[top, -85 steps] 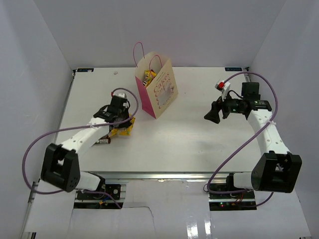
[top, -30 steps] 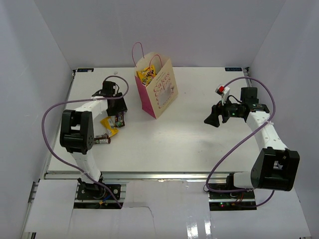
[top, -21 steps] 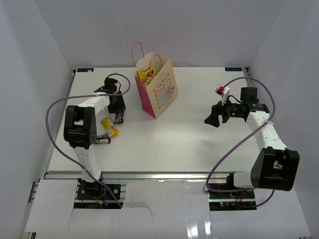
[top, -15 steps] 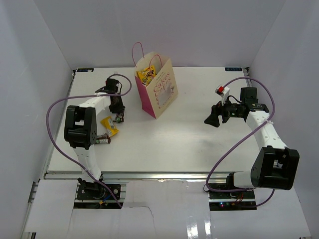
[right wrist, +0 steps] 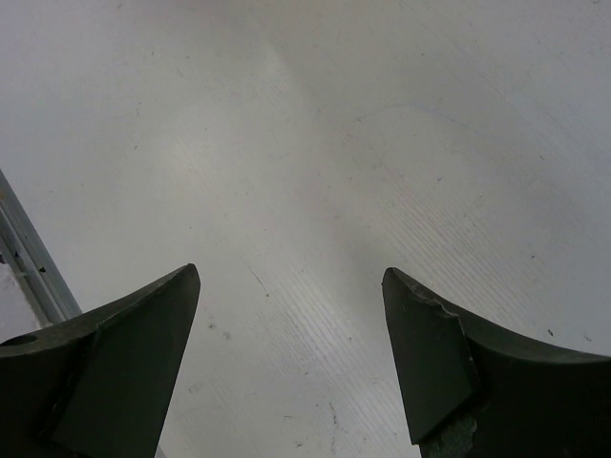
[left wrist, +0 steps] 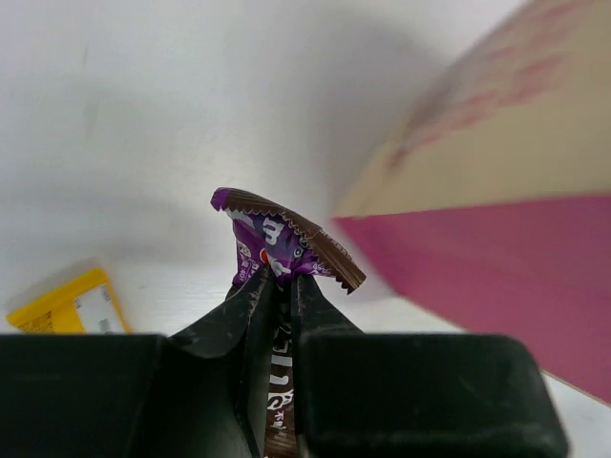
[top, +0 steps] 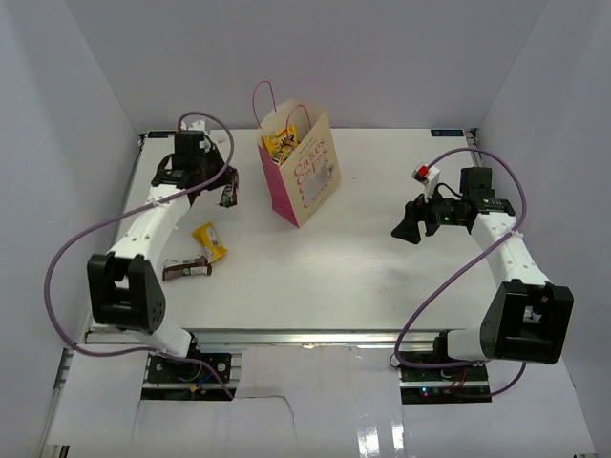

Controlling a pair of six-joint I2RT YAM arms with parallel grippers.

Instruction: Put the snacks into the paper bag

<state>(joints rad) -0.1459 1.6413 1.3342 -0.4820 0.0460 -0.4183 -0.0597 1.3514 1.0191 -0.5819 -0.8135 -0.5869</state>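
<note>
While yellow packets [top: 281,145] lie in the paper bag [top: 315,179], left hand [left wrist: 275,284] clamps a bar [left wrist: 283,241], right hand [right wrist: 288,320] gapes.

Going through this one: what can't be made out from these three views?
Contents of the paper bag: the top view shows yellow wrappers at the mouth; its walls hide the rest.
The candy bar: in the left wrist view, the lower part is hidden between the fingers of the left gripper, and the print is blurred.
The yellow packet: in the left wrist view, cut off by the gripper body.
The brown bar: in the top view, the label is too small to read.
</note>
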